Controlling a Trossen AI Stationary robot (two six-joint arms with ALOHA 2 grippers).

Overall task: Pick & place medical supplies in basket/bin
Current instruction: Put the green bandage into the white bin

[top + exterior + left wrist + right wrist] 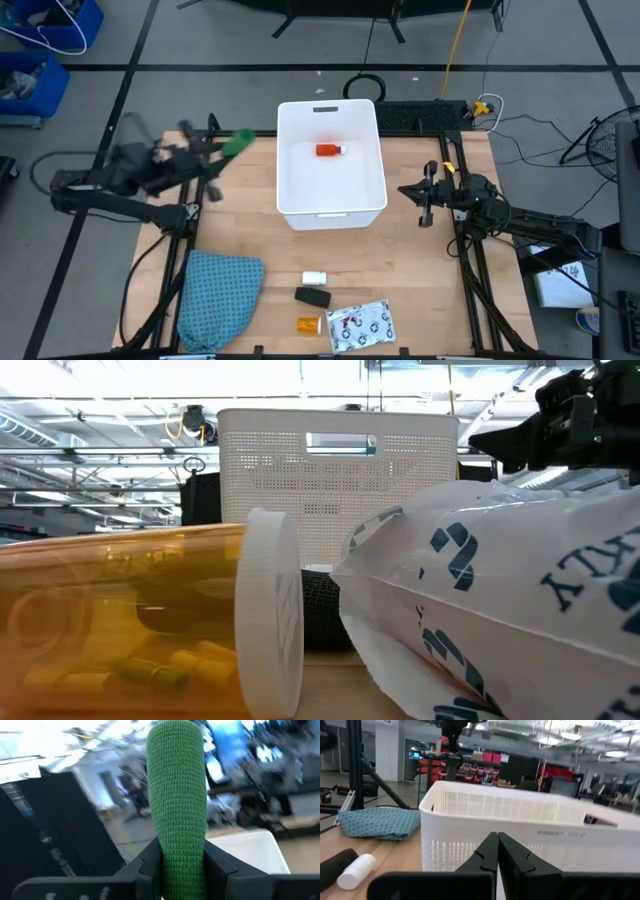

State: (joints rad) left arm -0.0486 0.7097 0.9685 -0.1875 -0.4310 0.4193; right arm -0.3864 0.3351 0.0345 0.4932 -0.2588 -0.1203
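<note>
beside the basket [331,213], left gripper [228,147] clamps the green cylinder [239,142] aloft.

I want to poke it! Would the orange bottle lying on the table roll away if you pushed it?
Probably yes. The orange vial is round and lies on its side, so a nudge across it would likely set it rolling. Its wider white cap might make it curve. It looks mostly empty, so likely light.
</note>
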